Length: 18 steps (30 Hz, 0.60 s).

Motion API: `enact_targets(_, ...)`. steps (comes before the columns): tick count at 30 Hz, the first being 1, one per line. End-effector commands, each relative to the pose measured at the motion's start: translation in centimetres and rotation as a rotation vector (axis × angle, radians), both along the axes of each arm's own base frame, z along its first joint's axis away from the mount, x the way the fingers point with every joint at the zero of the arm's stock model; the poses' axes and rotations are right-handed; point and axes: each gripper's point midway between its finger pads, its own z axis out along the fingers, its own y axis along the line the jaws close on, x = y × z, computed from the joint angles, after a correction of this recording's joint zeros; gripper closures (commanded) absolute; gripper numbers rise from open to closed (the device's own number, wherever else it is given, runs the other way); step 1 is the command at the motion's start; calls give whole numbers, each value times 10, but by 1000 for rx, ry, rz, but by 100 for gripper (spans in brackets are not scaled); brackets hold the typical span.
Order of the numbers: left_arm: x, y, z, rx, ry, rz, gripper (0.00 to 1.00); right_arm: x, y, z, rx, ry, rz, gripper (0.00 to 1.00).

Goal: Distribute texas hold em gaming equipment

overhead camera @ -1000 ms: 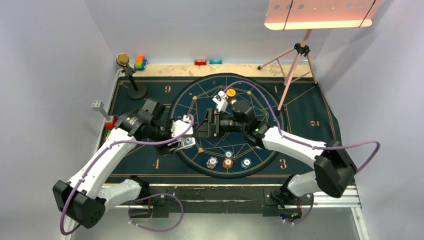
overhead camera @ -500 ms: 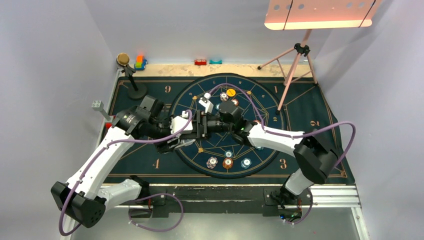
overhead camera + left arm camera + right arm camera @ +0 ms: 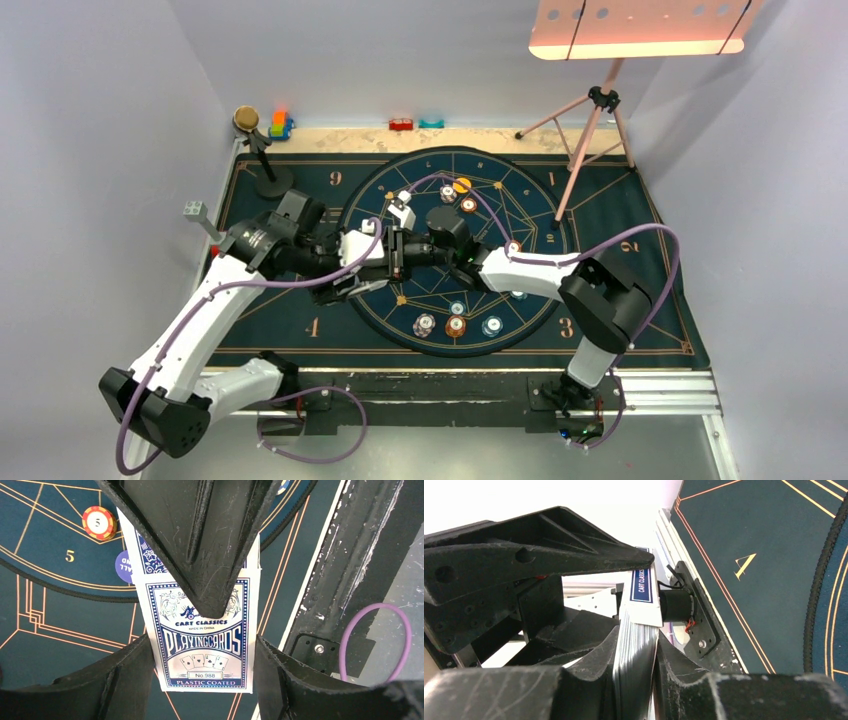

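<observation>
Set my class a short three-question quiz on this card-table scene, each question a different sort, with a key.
1. True or false: the left gripper holds the Cart Classics card pack.
2. Which number is printed on the orange chip in the left wrist view? A 5; B 25; C 100.
3. Complete: the right gripper has its fingers on either side of the ____.
Key: 1 true; 2 A; 3 card pack.
</observation>
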Motion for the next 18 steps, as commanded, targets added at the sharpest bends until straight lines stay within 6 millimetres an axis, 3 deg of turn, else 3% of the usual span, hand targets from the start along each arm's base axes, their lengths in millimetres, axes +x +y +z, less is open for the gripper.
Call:
enact_targets(1,4,-7,18,-57,-52,12,25,-2,5,34,114,-48,21,80)
enact_targets(2,4,-7,17,-58,-58,8,9,-2,5,34,121,-43,21,80)
enact_targets(3,3,-6,15,-59,-60,3,1,-3,5,34,126,-38,21,81)
enact_targets(4,2,-7,14,-62,-63,-2,1,-3,5,35,132,-37,21,81)
enact_targets(14,4,-3,10,-81,-132,-16,0,-5,7,38,147,-9,38,84)
enact_targets(18,5,-3,8,-99,-136,-9,17,-6,8,41,157,9,51,84)
